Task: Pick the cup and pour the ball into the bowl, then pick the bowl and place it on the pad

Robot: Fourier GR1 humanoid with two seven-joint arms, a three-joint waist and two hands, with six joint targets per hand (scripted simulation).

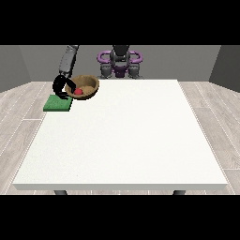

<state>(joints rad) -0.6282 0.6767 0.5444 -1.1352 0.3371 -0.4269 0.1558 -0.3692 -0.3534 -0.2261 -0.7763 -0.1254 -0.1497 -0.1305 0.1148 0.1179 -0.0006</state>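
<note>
The near half of the white table carries nothing that bears on the task; everything sits in the upper left of the frame. First, going back, comes the green pad, lying flat at the table's left edge. Just behind it and to its right is the brown bowl, tilted a little and seemingly raised off the surface, its lower left edge near or just over the pad's far corner. A red ball lies inside the bowl, so the pouring step looks done and carrying the bowl is the step in hand. No cup can be made out. The hand at the view's left has its black fingers curled at the bowl's left rim, pinching it there. The bowl reads as a stiff, wood-like shell, probably light, with a smooth wall that could slip. The rim is the only sensible place to take hold, since the body is too wide to wrap. Held at one side it will tend to tip, and the ball will roll toward the low side, so it should stay fairly level. The other hand is not visible; farthest back stands the robot's torso.
</note>
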